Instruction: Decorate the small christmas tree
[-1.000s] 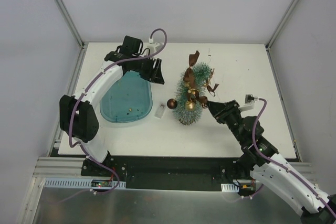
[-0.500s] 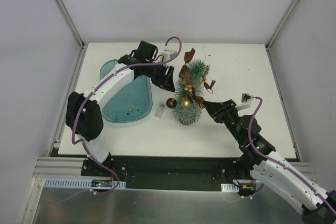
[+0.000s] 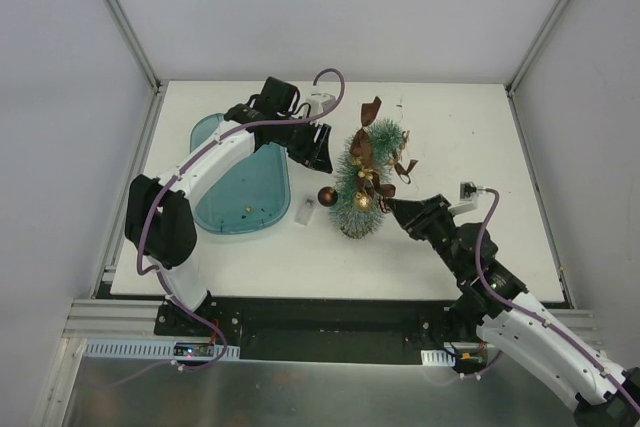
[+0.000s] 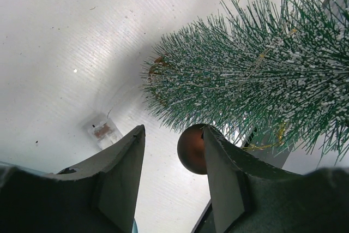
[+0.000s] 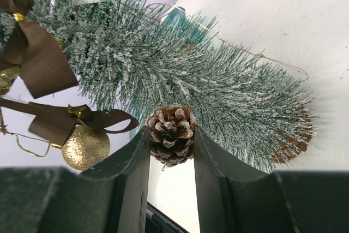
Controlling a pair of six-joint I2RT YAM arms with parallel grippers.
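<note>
Pinching a pine cone (image 5: 172,135) in the right gripper (image 3: 394,205) just right of the small christmas tree (image 3: 362,182), upright mid-table, cone against its lower bristles and nearer than the left gripper (image 3: 320,150), gaping empty beyond its upper left.

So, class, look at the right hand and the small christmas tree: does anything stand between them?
Only the pine cone that the right hand itself grips between its fingers; it sits right against the small christmas tree's frosted branches. Nothing else visible lies between them: the gold ball and brown bows hang off to one side.
</note>
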